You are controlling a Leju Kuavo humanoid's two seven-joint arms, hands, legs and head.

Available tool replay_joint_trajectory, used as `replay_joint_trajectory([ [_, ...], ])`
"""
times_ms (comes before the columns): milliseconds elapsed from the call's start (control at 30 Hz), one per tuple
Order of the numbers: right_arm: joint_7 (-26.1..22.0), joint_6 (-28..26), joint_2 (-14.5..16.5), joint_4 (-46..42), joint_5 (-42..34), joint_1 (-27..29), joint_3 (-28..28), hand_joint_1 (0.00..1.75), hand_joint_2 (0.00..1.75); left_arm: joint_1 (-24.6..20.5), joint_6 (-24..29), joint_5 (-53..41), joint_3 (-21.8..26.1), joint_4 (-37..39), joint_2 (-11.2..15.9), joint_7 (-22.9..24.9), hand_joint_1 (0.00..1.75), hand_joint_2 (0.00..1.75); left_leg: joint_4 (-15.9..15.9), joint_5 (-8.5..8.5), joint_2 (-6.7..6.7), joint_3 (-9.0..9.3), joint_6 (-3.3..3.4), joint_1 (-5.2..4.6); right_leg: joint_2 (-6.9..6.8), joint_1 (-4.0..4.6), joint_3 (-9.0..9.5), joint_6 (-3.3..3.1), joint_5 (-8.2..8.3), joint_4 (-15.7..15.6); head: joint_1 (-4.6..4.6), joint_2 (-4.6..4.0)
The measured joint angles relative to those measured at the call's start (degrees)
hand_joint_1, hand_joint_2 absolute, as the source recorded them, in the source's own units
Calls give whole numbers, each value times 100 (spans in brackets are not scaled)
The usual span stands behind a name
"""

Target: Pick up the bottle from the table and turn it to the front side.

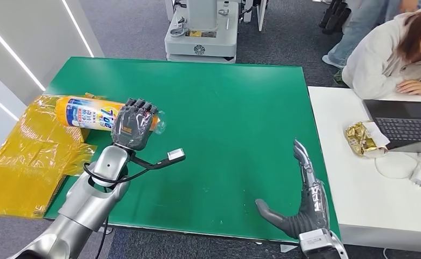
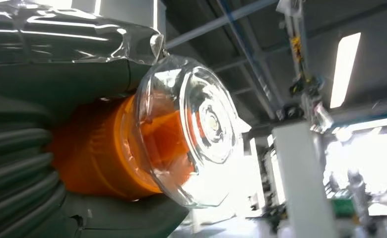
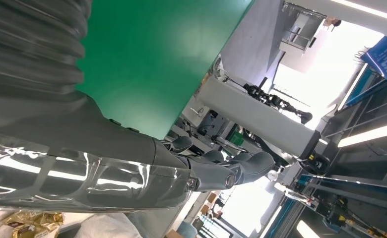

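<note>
The bottle [image 1: 87,113] is yellow-orange with a blue and white label, and it lies sideways above the left part of the green table [image 1: 214,108]. My left hand [image 1: 134,124] grips it near its neck end, fingers wrapped over it. In the left wrist view the bottle's orange cap under a clear cover [image 2: 181,134] sits in my left hand [image 2: 28,168]. My right hand [image 1: 300,194] is held open well above the table's front right part, fingers stretched out and thumb spread. The right wrist view has my right hand [image 3: 132,163] over the green table [image 3: 147,59].
Yellow plastic sheeting [image 1: 27,151] lies at the table's left edge. A white table [image 1: 359,178] to the right carries a laptop [image 1: 405,121], a gold wrapper [image 1: 362,137] and a cable. A person [image 1: 392,54] sits behind it. A white machine base [image 1: 200,38] stands beyond the table.
</note>
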Motion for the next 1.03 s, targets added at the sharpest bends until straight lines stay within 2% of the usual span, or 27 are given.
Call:
replay_joint_trajectory([
  [133,-23,-23,27,1,3,110,-59,0,175,-170,-746,-1,-390,283,223,866,175,175,-1,0,3,0,0,0,3,0,0,0,0,1,0,0],
  [267,3,-28,84,1,14,176,-114,0,175,-233,-1368,-1,-566,550,401,1206,175,175,-1,0,4,0,0,0,6,0,0,0,0,1,0,0],
  [367,65,6,133,-1,56,236,-186,0,175,-228,-1636,-2,-574,707,500,1263,175,175,-1,0,3,-2,0,0,4,0,0,-1,-1,1,0,0],
  [800,251,244,326,-259,285,421,-415,0,175,-47,-2188,-3,-573,825,824,1433,175,175,-3,0,2,-2,0,0,3,0,0,-1,-1,1,-1,0],
  [1033,263,292,378,-329,326,462,-506,0,175,102,-2305,-3,-487,849,870,1190,175,175,-3,0,2,-2,0,0,3,0,0,-1,-1,0,0,0],
])
